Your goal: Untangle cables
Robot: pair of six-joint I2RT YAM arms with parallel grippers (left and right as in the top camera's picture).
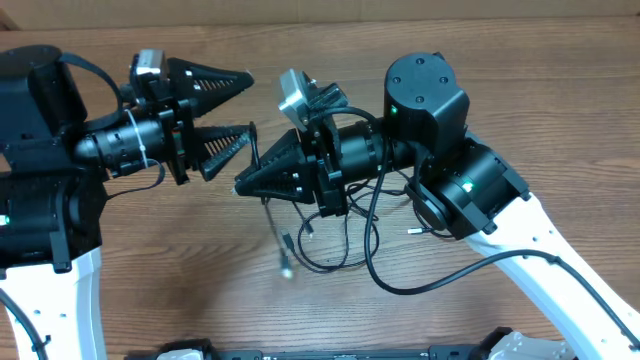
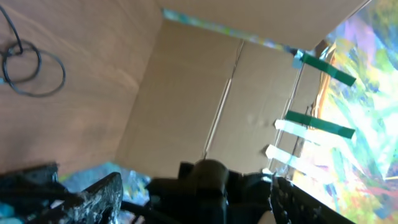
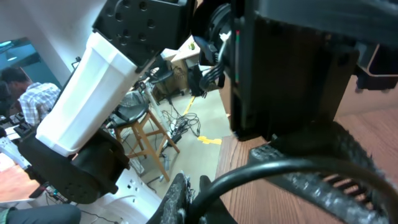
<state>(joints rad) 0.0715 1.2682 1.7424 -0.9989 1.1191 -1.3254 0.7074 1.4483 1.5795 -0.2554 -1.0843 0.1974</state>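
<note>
The cables (image 1: 322, 262) are thin black cords lying in loose loops on the wooden table, with small plugs near the middle front. My right gripper (image 1: 242, 184) points left above them and is shut on a black cable (image 3: 280, 169) that runs from between its fingers (image 3: 191, 196); strands hang from it to the table. My left gripper (image 1: 232, 110) is open and empty, raised just beyond the right gripper's tip. In the left wrist view its fingers (image 2: 193, 202) are spread wide, and a cable loop (image 2: 32, 70) shows at the top left.
The wooden table (image 1: 180, 270) has a cardboard wall (image 2: 205, 93) along its far side. The right arm's body (image 1: 430, 110) and its thicker black cable (image 1: 400, 285) hang over the right part of the tangle. The left arm base (image 1: 40, 200) stands at the left edge.
</note>
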